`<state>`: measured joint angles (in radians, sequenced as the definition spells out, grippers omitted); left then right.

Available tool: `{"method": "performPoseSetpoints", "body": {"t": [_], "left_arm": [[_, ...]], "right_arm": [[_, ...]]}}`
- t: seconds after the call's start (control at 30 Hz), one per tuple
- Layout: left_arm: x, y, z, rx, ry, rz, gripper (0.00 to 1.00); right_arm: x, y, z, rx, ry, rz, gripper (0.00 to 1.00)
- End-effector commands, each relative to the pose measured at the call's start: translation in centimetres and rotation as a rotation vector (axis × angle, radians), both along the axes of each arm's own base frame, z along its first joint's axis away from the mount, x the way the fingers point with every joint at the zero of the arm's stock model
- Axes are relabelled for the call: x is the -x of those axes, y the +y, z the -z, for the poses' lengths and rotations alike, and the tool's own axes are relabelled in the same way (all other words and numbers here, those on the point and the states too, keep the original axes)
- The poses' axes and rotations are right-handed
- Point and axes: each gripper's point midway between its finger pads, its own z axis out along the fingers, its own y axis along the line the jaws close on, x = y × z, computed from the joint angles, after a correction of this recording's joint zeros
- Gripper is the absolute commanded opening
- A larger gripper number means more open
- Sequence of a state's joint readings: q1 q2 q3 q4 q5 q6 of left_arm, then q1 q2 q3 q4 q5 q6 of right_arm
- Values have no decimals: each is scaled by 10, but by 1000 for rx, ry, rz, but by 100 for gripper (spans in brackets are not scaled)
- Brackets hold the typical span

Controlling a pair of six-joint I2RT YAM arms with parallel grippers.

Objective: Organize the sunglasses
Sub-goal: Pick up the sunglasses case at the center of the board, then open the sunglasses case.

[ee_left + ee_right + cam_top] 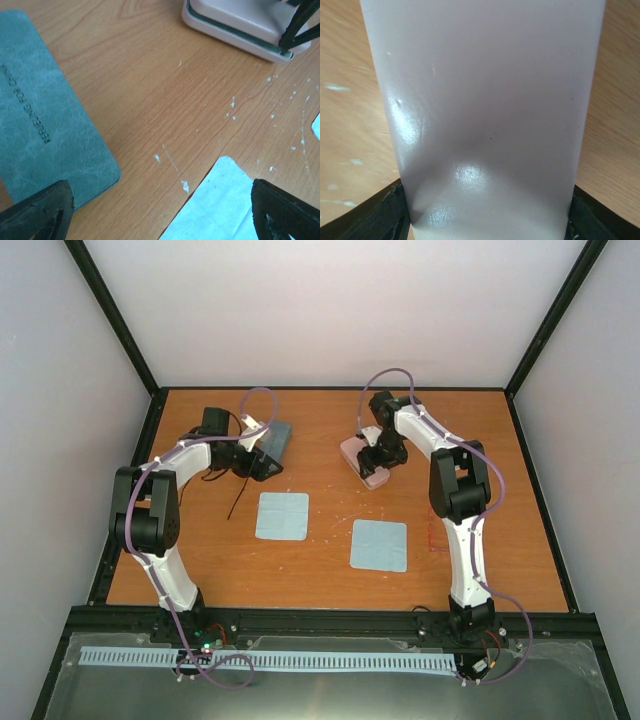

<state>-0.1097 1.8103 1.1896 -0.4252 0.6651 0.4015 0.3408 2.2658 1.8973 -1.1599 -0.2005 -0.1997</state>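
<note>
Of the black sunglasses I see only a thin black arm [236, 502] on the table, running out from under my left gripper [262, 466]. The pink-red pair shows only as thin red lines [433, 530] beside my right arm. My left gripper [160, 194] is open and empty, low over bare wood between the blue-grey case [45, 120] and a cloth. My right gripper [378, 468] is shut on the pink case [360, 458]. In the right wrist view the pink case [485, 100] fills the gap between my fingers [380, 215].
The blue-grey case [276, 436] lies closed at the back left. Two square light-blue cloths [281, 515] [380, 545] lie flat mid-table; a corner of one [220, 205] lies under my left gripper. The pink case [240, 22] also shows in the left wrist view. A black frame edges the table.
</note>
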Motion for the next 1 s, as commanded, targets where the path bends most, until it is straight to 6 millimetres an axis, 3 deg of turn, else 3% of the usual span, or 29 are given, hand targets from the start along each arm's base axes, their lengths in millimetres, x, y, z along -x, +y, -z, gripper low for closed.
{"method": "performPoseSetpoints", "body": {"t": [0.0, 0.07, 0.17, 0.27, 0.4, 0.67, 0.97], "left_arm": [[-15, -18, -38, 92, -53, 23, 97], [-18, -27, -46, 115, -61, 28, 100], [-21, -43, -56, 160, -65, 41, 100], [-23, -56, -64, 206, -63, 52, 99], [-22, -67, -67, 234, -69, 62, 99], [-23, -74, -64, 262, -76, 57, 99], [-28, -77, -79, 301, -111, 57, 99]], "right_arm": [[2, 48, -68, -295, -10, 17, 49], [9, 69, -87, -419, 9, 10, 46], [24, 95, -99, -551, 73, -17, 43], [34, 111, -100, -616, 132, -38, 40], [31, 126, -118, -709, 139, -48, 38], [25, 139, -149, -799, 122, -77, 37], [29, 136, -143, -762, 144, -93, 34]]}}
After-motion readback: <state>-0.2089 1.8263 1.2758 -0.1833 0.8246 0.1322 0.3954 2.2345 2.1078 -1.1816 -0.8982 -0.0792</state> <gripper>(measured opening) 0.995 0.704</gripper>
